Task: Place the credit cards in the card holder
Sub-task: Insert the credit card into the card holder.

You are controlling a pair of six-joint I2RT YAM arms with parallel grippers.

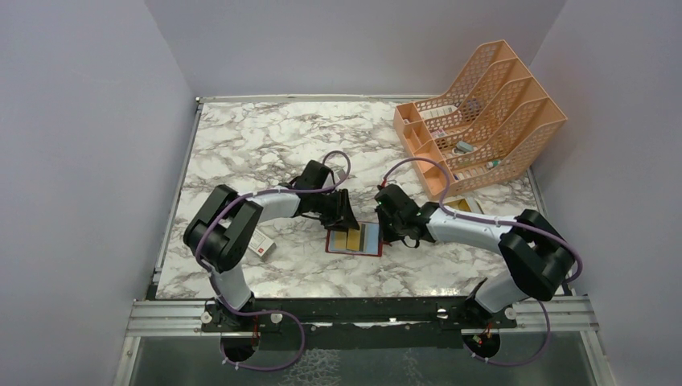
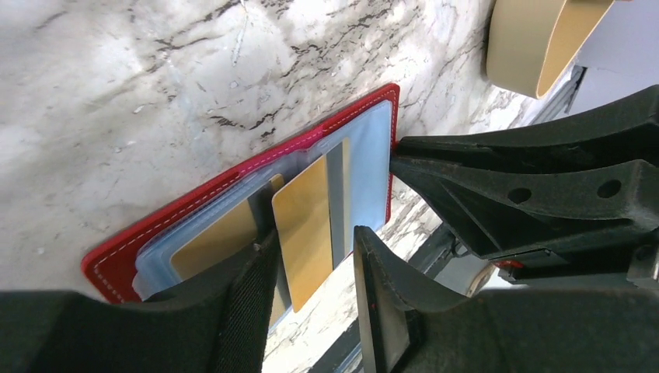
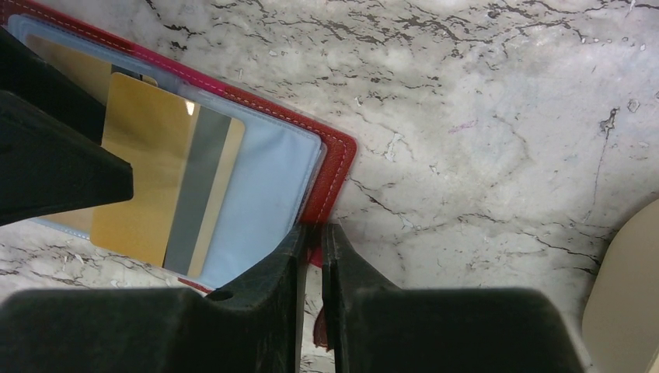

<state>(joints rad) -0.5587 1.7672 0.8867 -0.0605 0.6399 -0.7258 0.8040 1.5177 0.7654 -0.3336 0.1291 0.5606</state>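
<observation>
The card holder [image 1: 354,240], a red wallet, lies open on the marble table between both arms. Clear bluish sleeves show inside it [image 2: 365,167]. One gold card [image 2: 210,242] sits in a sleeve. A second gold card [image 2: 305,225] with a grey stripe lies slantwise on the sleeves, one end over the wallet's edge; it also shows in the right wrist view [image 3: 151,179]. My left gripper [image 2: 315,260] is open, its fingers astride that card's end. My right gripper [image 3: 312,237] is nearly shut around the wallet's red edge [image 3: 336,159]. No blue card shows.
A small white box with a red mark [image 1: 261,246] lies left of the wallet. An orange mesh file rack [image 1: 482,112] stands at the back right. A beige tray [image 1: 464,205] lies under my right arm, also in the wrist views [image 2: 528,39] [image 3: 629,295].
</observation>
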